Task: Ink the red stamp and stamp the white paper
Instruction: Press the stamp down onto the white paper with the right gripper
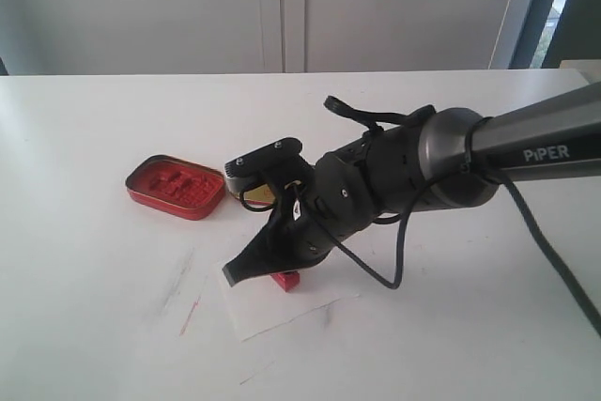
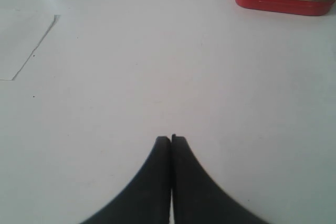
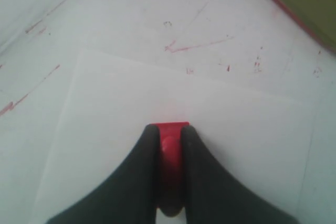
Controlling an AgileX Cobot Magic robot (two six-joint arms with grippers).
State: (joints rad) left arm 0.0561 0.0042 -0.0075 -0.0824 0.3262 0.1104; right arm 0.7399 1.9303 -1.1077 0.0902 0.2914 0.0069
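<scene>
Right claw point(image 3: 169, 132): pinches the red stamp point(image 1: 287, 280) by its handle, one finger on each side, reaching in low from the right of the exterior view.
Left claw point(image 2: 171, 141): fingers pressed together, holding nothing, hanging over bare desk point(image 1: 94, 307).
Red stamp: over the white paper point(image 1: 282, 312), near the sheet's middle and well clear of the ink tin point(image 1: 176, 187).
Contact: the base looks to be on or just above the sheet, but the fingers hide its underside, so I cannot tell whether it touches.
Ink tin: open, its red pad dented, on the desk on the left of the exterior view.
Red smears point(image 3: 194, 45): streaks on the desk beyond the paper's edge.
Step in hand: most likely the print itself, pressing the stamp onto the paper.
Doing it well: bring the base down flat and square, not on an edge. Push straight down with no sideways drag, since the thin loose sheet will probably slide or wrinkle. Keep the whole face inside the sheet's border, as it sits now, well in from the edge. Lift straight up so the print stays crisp and the paper does not rise with the stamp.
Risk: a tilted pinch would likely give a half print.
</scene>
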